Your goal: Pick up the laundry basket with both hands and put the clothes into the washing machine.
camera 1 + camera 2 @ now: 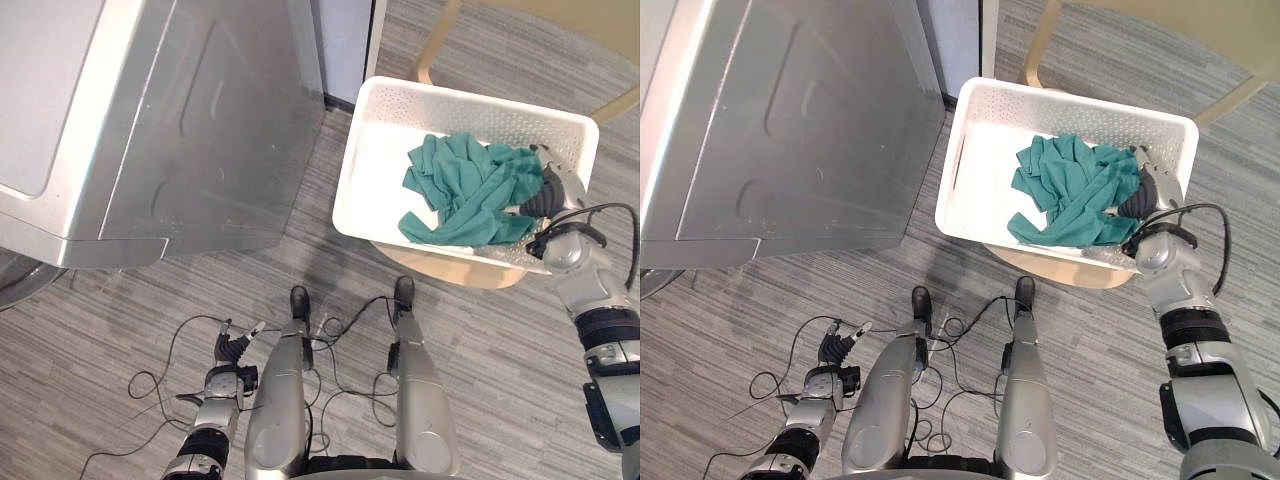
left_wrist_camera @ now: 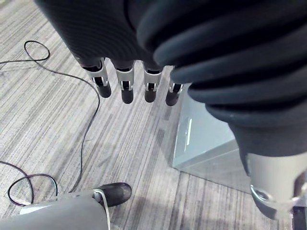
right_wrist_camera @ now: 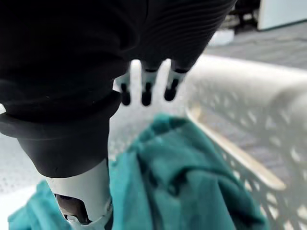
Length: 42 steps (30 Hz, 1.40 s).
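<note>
right hand (image 1: 548,195) hovers in the basket (image 1: 352,190) above the green clothes (image 1: 465,190), washing machine (image 1: 200,120) well left. left wrist view: left hand (image 2: 125,86) hangs straight-fingered over floor. right wrist view: fingers (image 3: 146,93) straight, holding nothing. seemingly the reaching step; next, both hands must grip basket rims.

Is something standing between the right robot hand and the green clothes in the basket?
Nothing visible does. The right robot hand is open, directly over the green clothes, by the right wall of the white basket.
</note>
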{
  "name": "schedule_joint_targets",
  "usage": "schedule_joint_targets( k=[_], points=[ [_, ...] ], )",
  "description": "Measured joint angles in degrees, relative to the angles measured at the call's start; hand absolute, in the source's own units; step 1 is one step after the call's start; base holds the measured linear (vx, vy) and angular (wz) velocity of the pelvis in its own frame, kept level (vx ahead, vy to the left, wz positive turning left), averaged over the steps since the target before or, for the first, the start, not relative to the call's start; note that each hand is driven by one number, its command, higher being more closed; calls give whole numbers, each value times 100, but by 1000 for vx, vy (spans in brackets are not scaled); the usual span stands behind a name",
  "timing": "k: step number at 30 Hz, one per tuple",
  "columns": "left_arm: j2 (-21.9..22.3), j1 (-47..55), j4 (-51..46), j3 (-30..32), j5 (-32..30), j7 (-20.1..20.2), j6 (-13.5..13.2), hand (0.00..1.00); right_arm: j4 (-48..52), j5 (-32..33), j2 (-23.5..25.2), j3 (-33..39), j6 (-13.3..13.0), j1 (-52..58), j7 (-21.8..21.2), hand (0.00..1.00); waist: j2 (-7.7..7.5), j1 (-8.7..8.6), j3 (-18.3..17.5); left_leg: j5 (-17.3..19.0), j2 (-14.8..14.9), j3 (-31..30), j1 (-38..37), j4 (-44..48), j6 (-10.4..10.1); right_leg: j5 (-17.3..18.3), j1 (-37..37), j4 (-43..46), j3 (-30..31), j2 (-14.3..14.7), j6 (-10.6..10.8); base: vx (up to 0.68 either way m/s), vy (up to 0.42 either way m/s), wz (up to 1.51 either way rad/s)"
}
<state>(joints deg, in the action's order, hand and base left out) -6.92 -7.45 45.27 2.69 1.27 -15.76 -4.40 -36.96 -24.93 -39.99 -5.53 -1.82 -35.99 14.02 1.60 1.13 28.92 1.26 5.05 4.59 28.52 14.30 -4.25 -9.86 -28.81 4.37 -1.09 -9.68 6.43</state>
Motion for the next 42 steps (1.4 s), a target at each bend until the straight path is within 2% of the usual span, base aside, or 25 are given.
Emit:
schedule_joint_targets(
  k=[6,15,18,21,25,26,28,31,36,39,41,42],
  points=[
    [276,-26,-70,-70,35,-66,-49,0,1,2,154,0,24,22,28,0,16,11,-6,-18,9,85,82,-41,-5,2,-171,71,90,5,0,0,-12,-4],
    [331,-74,-490,-254,80,-90,-132,0,-99,2,96,-15,15,-90,17,0,20,48,-18,-61,53,105,351,-89,-52,18,-476,189,43,12,1,-9,-11,4],
    [332,-148,-514,-252,175,-86,-155,0,-622,-50,67,-554,47,-380,-124,0,22,158,-21,-222,59,82,465,-257,-73,31,-673,242,-19,14,-18,6,-37,10],
    [338,-151,-516,-251,267,-60,-166,0,-787,-424,111,-921,62,-487,-272,0,18,160,-24,-351,76,7,510,-379,-83,36,-709,251,-101,25,-25,25,-34,17],
    [343,-152,-520,-240,313,-46,-175,0,-1058,-381,83,-1276,108,-698,-606,0,24,191,-181,-356,88,-16,518,-377,-91,48,-709,270,-120,36,-45,4,-5,1],
    [347,-152,-517,-240,330,-45,-175,0,-1092,-360,88,-1314,106,-700,-676,100,29,196,-221,-357,92,-30,522,-387,-92,53,-709,272,-139,39,-50,-3,-22,7],
    [391,-159,-514,-236,467,-35,-174,0,-1277,-259,98,-1490,114,-692,-912,100,24,246,-362,-377,107,-135,518,-447,-123,126,-709,366,-222,52,-90,-8,-25,14],
    [458,-162,-467,-234,482,-30,-165,0,-1397,-262,108,-1500,118,-691,-1021,100,10,289,-462,-421,112,-194,495,-520,-144,178,-710,452,-298,44,-108,-10,-22,14],
    [470,-195,-465,-200,482,-32,-153,0,-1596,-248,198,-1452,122,-655,-1199,100,-26,300,-507,-594,112,-227,417,-682,-158,175,-708,464,-350,43,-109,-2,-16,6],
    [488,-260,-465,-157,482,-38,-111,0,-1716,-97,406,-1214,219,-474,-1324,100,-28,329,-508,-609,113,-226,341,-718,-159,174,-654,472,-354,44,-109,0,0,0],
    [557,-265,-475,19,483,-37,-110,0,-1718,252,471,-863,232,-327,-1364,100,-31,338,-509,-608,113,-220,267,-723,-158,175,-575,466,-356,42,-109,0,0,0],
    [546,-263,-474,50,488,-36,-104,0,-1726,888,462,-534,237,-205,-1346,100,-34,334,-507,-608,117,-218,236,-723,-158,175,-535,456,-361,44,-109,0,0,0]
  ],
)
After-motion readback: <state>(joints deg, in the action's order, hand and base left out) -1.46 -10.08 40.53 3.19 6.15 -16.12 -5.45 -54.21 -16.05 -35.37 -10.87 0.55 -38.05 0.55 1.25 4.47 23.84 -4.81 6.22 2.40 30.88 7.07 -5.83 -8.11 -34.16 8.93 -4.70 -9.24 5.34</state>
